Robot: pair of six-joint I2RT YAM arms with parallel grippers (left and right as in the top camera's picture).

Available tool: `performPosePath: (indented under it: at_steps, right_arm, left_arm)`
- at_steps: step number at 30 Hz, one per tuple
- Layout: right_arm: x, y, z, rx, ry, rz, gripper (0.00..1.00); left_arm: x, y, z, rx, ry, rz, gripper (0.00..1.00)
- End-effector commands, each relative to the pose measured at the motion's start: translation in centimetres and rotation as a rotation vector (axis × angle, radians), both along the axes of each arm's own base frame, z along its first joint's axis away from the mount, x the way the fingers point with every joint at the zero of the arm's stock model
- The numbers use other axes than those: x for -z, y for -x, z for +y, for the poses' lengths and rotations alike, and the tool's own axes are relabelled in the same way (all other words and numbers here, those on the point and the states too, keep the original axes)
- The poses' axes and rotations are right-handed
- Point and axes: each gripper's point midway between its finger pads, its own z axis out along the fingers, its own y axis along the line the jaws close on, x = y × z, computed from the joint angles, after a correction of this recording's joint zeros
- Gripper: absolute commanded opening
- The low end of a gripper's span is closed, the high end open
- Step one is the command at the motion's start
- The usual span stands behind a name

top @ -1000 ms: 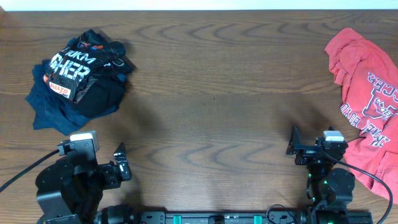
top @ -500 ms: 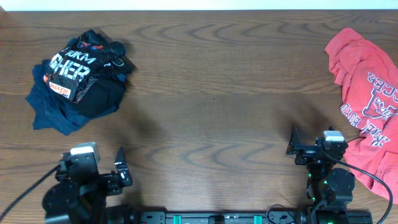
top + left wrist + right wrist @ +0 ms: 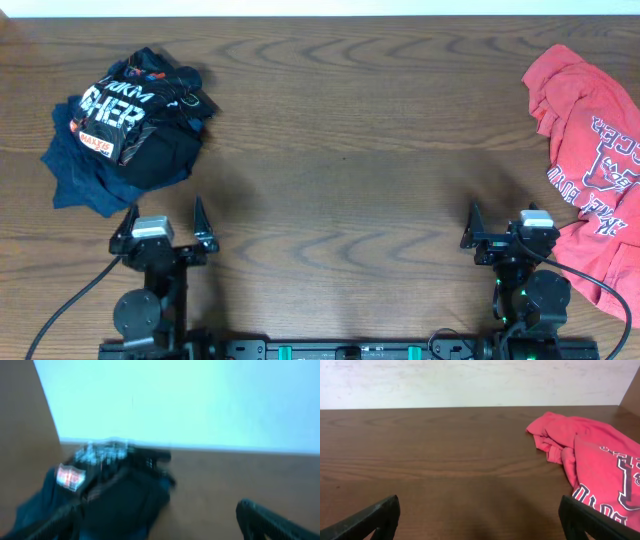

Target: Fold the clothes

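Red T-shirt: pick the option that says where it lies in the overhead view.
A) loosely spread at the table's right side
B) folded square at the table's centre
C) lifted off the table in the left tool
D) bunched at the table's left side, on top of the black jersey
A: the red T-shirt lies loosely spread on the right side of the table, far from the black jersey at the left.

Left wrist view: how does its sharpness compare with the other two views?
Left wrist view: blurred throughout, the black jersey smeared, its lettering unreadable. Right wrist view: sharp, the red T-shirt and table crisp. Overhead view: sharp, evenly lit, jersey lettering legible.
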Motion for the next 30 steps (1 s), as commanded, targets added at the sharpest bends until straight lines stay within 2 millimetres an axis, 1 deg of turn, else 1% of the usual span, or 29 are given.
performPosePath:
  at_steps: [1,2,4,6,8,10,30]
  right_arm:
    - [0.2,0.0,0.1,-0.005,0.013,0.003,0.99]
    - [0.2,0.0,0.1,-0.005,0.013,0.003,0.99]
    - [0.2,0.0,0.1,-0.005,0.013,0.004,0.99]
    - [0.2,0.0,0.1,-0.005,0.013,0.003,0.99]
    - [0.2,0.0,0.1,-0.005,0.013,0.003,0.99]
    - [0.2,0.0,0.1,-0.005,0.013,0.003,0.99]
    - [0.2,0.0,0.1,-0.005,0.013,0.003,0.99]
  left_arm:
    - [0.4,-0.6,0.0,0.007,-0.009,-0.085,0.98]
    - [0.5,-0.8,0.0,0.007,-0.014,-0.113,0.98]
    - [1.8,-1.2,0.0,0.016,-0.013,-0.115,0.98]
    - [3.8,-1.3,0.0,0.015,0.001,-0.031,0.98]
    - [5.3,-1.3,-0.1,0.016,0.016,0.029,0.98]
    - [7.8,-1.0,-0.1,0.015,0.032,0.131,0.98]
    - [7.8,-1.1,0.0,0.012,0.031,0.129,0.98]
